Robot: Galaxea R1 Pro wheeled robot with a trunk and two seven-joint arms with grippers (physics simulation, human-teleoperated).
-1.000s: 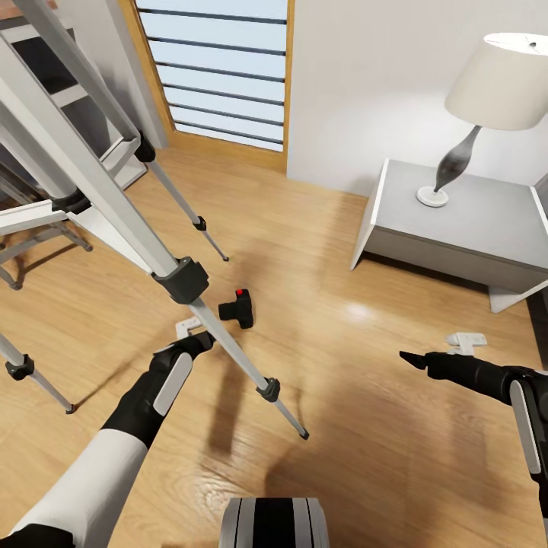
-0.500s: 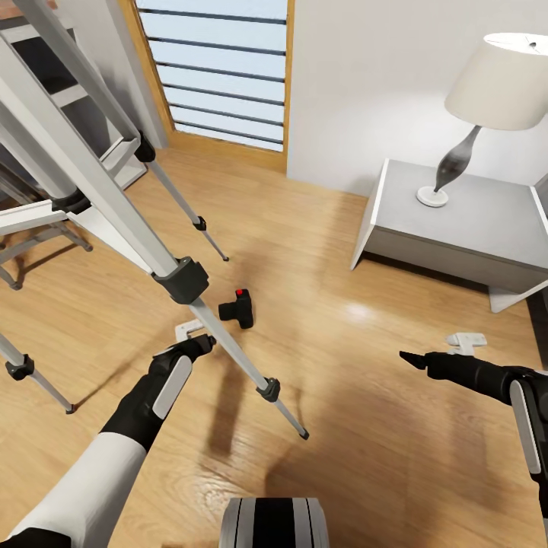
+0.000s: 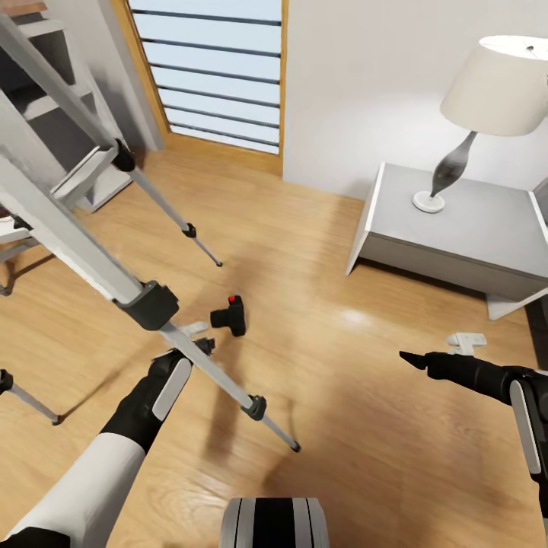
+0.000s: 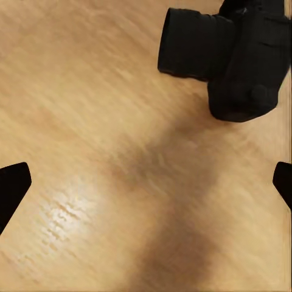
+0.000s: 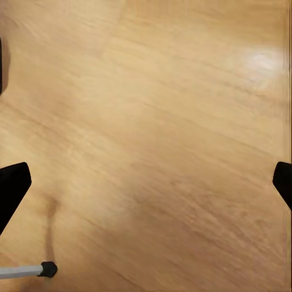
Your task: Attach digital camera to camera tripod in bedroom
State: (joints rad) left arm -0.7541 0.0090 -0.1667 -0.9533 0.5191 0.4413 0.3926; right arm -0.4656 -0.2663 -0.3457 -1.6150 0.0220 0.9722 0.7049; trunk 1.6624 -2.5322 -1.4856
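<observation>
Camera (image 3: pixel 230 315) lying on wood floor (image 3: pixel 365 411), red button up, between 2 tripod (image 3: pixel 152 306) legs, well apart from nightstand (image 3: pixel 457 236) with lamp (image 3: pixel 487 106). Left gripper (image 3: pixel 190 339) hovering just beside camera, partly hidden behind tripod leg; in left wrist view fingertips (image 4: pixel 12 188) standing wide apart, holding nothing, camera (image 4: pixel 228 58) lying ahead. Right gripper (image 3: pixel 466 340) hanging over bare floor, fingertips (image 5: pixel 12 185) apart, tripod foot (image 5: pixel 45 269) showing near.

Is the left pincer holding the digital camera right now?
No, the digital camera lies on the wood floor, beyond the open left pincer.
</observation>
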